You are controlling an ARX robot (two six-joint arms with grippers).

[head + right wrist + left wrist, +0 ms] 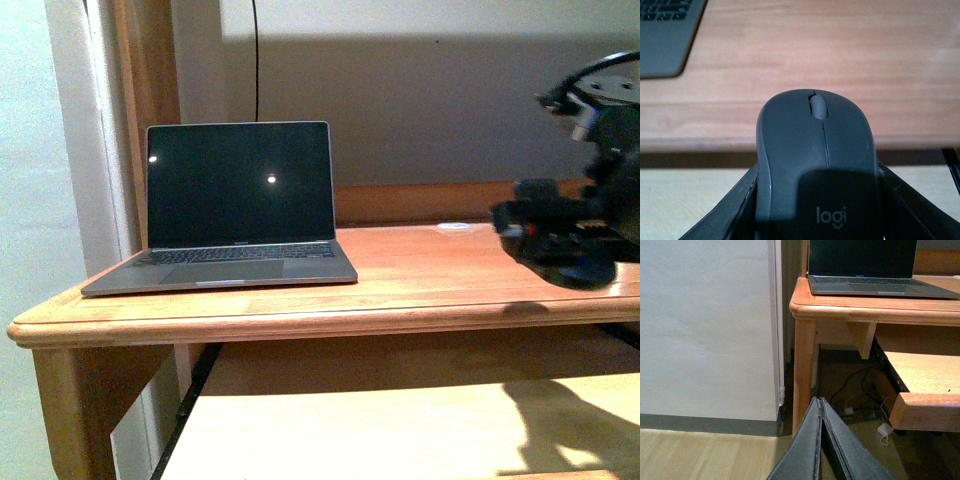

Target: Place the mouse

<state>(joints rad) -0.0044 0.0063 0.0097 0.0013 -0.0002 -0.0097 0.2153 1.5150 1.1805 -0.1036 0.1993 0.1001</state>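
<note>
The mouse [815, 165] is dark grey with a scroll wheel and a "logi" mark, and my right gripper [816, 200] is shut on its sides. It hangs over the front edge of the wooden desk [805, 55]. In the front view the right gripper [560, 235] shows as a dark mass at the desk's right end, just above the top; the mouse itself cannot be made out there. My left gripper [820, 401] is shut on nothing, in the air in front of the desk.
An open laptop [235, 215] with a dark screen stands on the desk's left part, and its corner [665, 40] shows in the right wrist view. A flat white disc [454, 227] lies at the back. A pull-out shelf [400, 430] sits below the top. Cables [860, 400] lie on the floor.
</note>
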